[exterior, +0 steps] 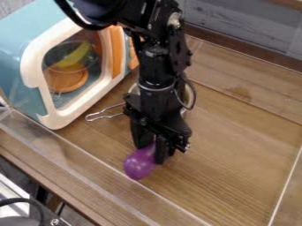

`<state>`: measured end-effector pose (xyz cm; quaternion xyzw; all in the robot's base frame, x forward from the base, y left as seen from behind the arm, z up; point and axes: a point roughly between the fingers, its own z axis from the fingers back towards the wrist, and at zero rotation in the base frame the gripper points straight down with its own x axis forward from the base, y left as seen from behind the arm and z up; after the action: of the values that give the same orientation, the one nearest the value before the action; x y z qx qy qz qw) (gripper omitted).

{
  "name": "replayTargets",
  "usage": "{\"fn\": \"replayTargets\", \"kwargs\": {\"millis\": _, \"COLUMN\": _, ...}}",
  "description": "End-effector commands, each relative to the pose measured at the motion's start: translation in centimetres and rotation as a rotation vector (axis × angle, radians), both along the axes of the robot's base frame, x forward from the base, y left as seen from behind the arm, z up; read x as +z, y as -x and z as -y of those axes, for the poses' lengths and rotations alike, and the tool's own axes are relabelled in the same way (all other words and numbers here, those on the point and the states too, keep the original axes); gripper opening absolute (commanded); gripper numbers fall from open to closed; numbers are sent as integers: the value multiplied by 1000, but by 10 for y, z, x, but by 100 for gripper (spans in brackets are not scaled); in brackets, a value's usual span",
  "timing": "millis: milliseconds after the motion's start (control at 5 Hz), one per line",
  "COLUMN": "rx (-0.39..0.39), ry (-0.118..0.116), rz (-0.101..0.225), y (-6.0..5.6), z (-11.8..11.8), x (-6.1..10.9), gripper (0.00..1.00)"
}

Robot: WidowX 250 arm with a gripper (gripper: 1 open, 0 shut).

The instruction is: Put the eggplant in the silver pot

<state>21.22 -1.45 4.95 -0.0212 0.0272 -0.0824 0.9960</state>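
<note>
The gripper (151,152) points straight down, jaws narrowed around the purple eggplant (140,164) near the surface's (236,168) front edge. Lift straight up, firmly; a silver pot partly shows behind the arm.

Wooden table (242,132) with plank grain, clear raised rim along the near edge. On it: a teal and cream toy microwave (53,66) at back left, door open, a wire rack (104,113) lying just in front of it, and a purple eggplant (140,164) held in the gripper's jaws near the front edge, well apart from the microwave
</note>
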Motion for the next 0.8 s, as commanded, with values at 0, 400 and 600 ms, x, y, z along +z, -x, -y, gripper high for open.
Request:
{"fn": "replayTargets", "kwargs": {"millis": 0, "rx": 1, "ry": 2, "rz": 81, "y": -13, "z": -2, "x": 20, "gripper": 0}}
{"fn": "replayTargets", "kwargs": {"millis": 400, "rx": -2, "ry": 3, "rz": 103, "y": -14, "z": -3, "x": 30, "gripper": 0}}
{"fn": "replayTargets", "kwargs": {"millis": 600, "rx": 2, "ry": 4, "rz": 116, "y": -15, "z": -4, "x": 36, "gripper": 0}}
